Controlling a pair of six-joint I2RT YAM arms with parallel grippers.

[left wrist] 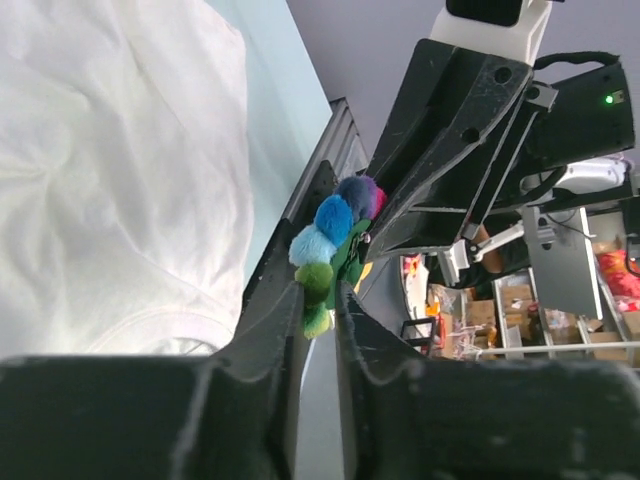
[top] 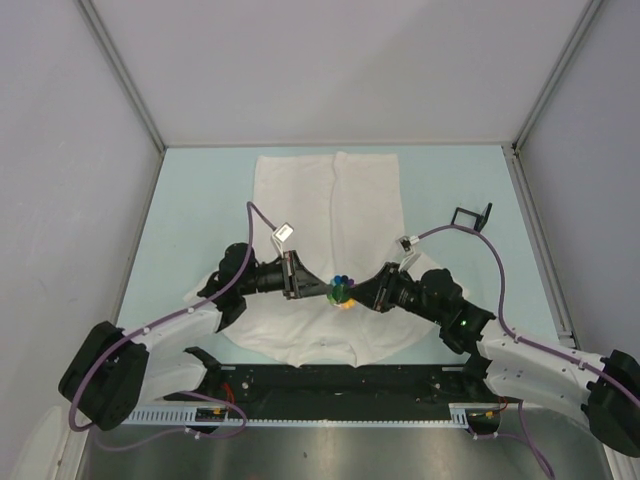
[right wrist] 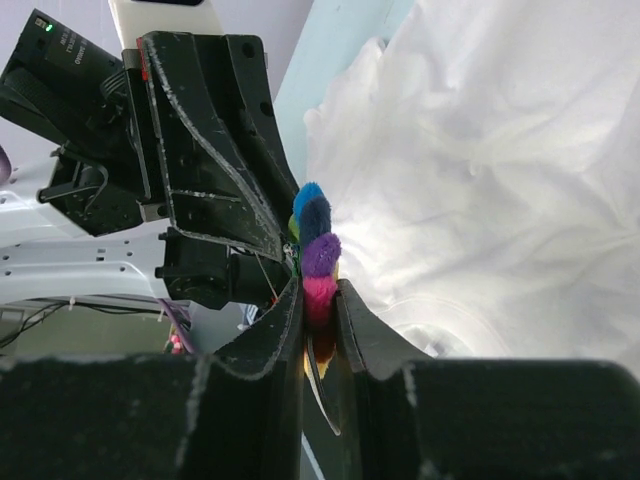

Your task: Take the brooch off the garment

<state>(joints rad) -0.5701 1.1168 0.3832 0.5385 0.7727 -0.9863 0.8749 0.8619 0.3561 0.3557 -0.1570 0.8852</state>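
**Where is the brooch?**
The brooch [top: 341, 291] is caught between the tips of my two arms. It is over the lower middle of the garment [top: 330, 195], towards the edge nearest my bases.

**How does each pincer stand?**
My left pincer [left wrist: 318, 292] is drawn almost together, its fingers pinched on the green petal at one edge of the brooch. My right pincer [right wrist: 320, 298] is just as narrow, clamped on the pink petal at the opposite edge. So both hold the same flower from opposite sides, with their tips nearly meeting.

**What does the top view give that the wrist views don't?**
It shows the garment spread flat on the pale counter [top: 200, 200], with both my arms reaching in from either side. The brooch is only a small spot of colour there, and I cannot read the gap of either pincer from it.

**And the wrist views?**
The left wrist view shows the green, pale blue, blue and purple petals, with my right pincer's black fingers facing me just beyond them. The right wrist view shows blue, dark blue, purple and pink petals with white cloth well below. It also shows that the pin is not through the cloth.
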